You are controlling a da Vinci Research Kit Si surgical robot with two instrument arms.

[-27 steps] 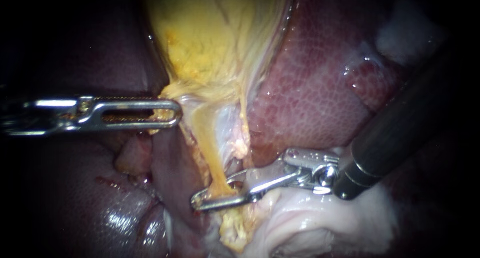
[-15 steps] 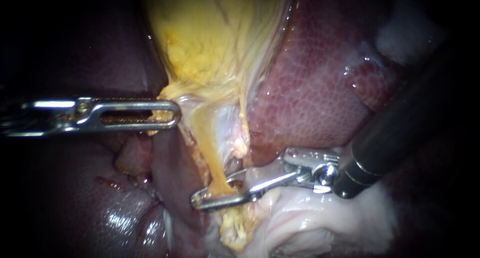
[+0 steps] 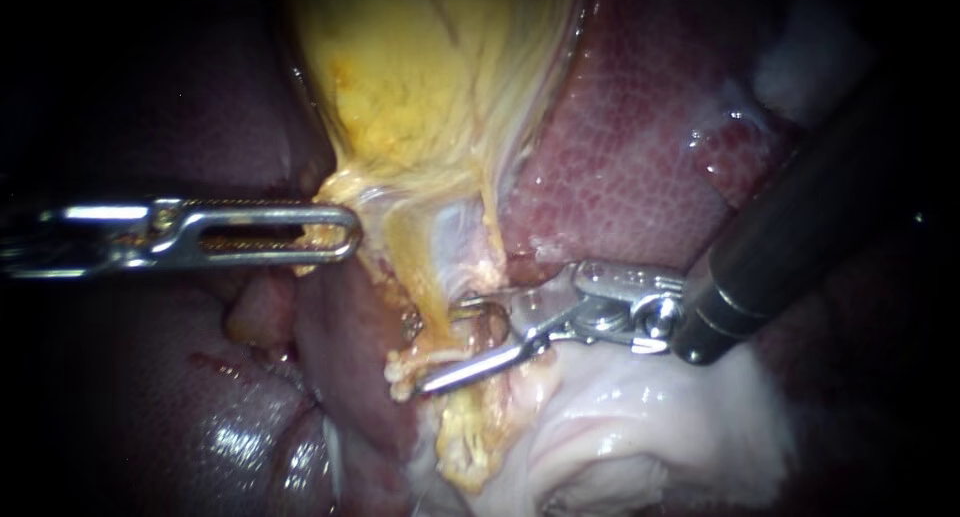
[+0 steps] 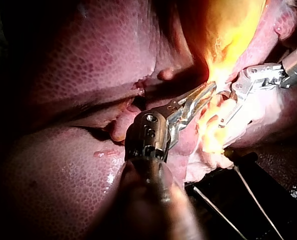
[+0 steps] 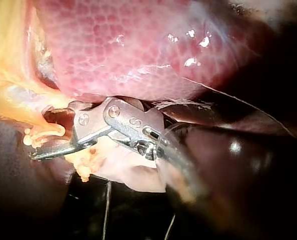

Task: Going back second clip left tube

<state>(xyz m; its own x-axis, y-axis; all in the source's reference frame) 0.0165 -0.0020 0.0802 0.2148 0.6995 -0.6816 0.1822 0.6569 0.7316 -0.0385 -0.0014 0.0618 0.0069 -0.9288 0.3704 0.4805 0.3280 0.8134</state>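
Left instrument (image 3: 345, 229): jaws clamped on gallbladder (image 3: 420, 77) edge, likely tensioning tube (image 3: 432, 307); right instrument (image 3: 445, 344): jaws parted, astride the tube.

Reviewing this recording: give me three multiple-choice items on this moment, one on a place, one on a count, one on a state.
1. Where do the left instrument's jaws grip?
A) the gallbladder's lower edge
B) the liver
C) nothing

2. How many instruments show in the endoscope view?
A) one
B) two
C) three

3. The right instrument's jaws are:
A) shut and empty
B) open
C) hidden

Key: 1 A, yellow gallbladder tissue sits between the jaws. 2 B, one shaft comes in from each side. 3 B, a gap shows between them.
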